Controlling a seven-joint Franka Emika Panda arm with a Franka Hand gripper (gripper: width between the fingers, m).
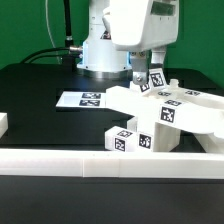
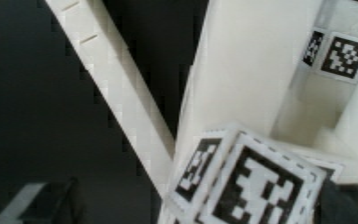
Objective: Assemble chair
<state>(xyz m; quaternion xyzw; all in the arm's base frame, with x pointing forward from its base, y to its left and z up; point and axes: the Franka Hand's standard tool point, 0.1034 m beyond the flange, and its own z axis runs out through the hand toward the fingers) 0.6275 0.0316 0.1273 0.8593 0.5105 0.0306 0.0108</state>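
Observation:
The chair's white parts lie in a cluster at the exterior view's right: a broad flat slab [image 1: 178, 112], tagged blocks [image 1: 133, 141] in front of it, and a small tagged piece [image 1: 154, 82] sticking up at the back. My gripper [image 1: 143, 70] hangs right over that raised piece, jaws spread wide. In the wrist view the tagged piece [image 2: 265, 180] fills the space between the dark blurred fingers [image 2: 30, 205], with the slab [image 2: 247, 80] behind it. I see no finger pressing on it. My gripper [image 2: 190, 212] stands open around it.
A long low white border wall [image 1: 90, 165] runs along the table's front and appears as a slanted strip [image 2: 114, 90] in the wrist view. The marker board [image 1: 80, 100] lies flat left of the parts. The robot base [image 1: 100, 50] stands behind.

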